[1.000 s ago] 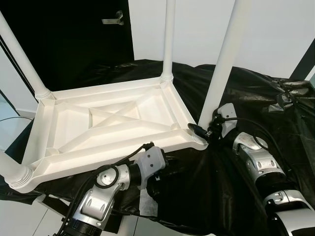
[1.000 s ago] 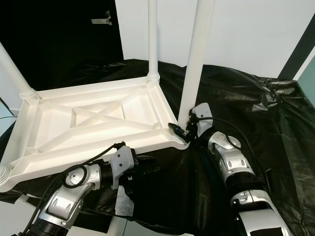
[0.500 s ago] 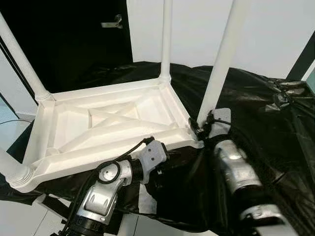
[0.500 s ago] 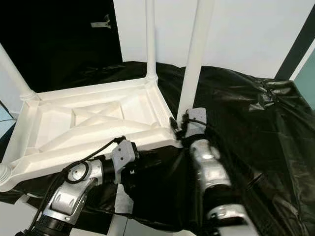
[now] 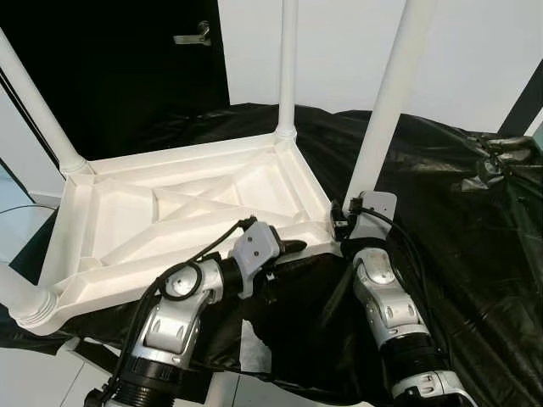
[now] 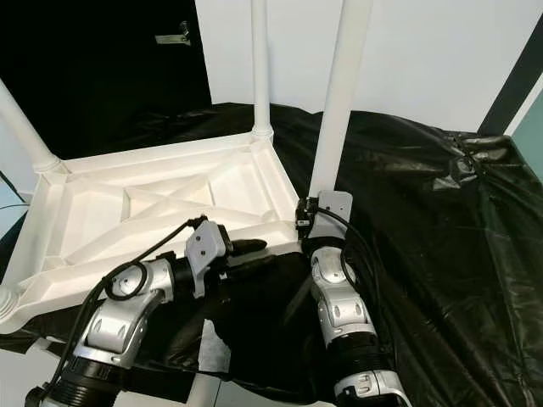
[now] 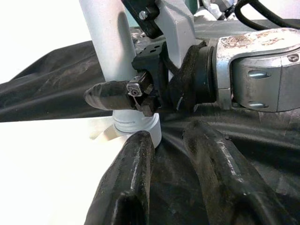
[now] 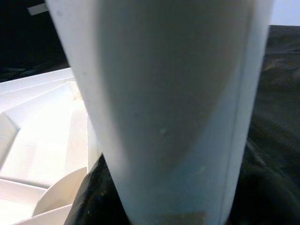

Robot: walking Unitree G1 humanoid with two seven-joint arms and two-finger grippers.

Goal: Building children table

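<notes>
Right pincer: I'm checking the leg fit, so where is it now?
The right pincer is at the base of the near-right table leg, beside the upturned tabletop corner.

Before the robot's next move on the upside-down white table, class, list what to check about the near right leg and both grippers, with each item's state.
1. Near right leg upright in its corner socket: ok.
2. Right gripper at that leg's base: ok.
3. Right gripper's grip on the leg: cannot tell.
4. Left gripper at the tabletop near edge, fingers apart: ok.
5. Leg fully seated: cannot tell.
</notes>
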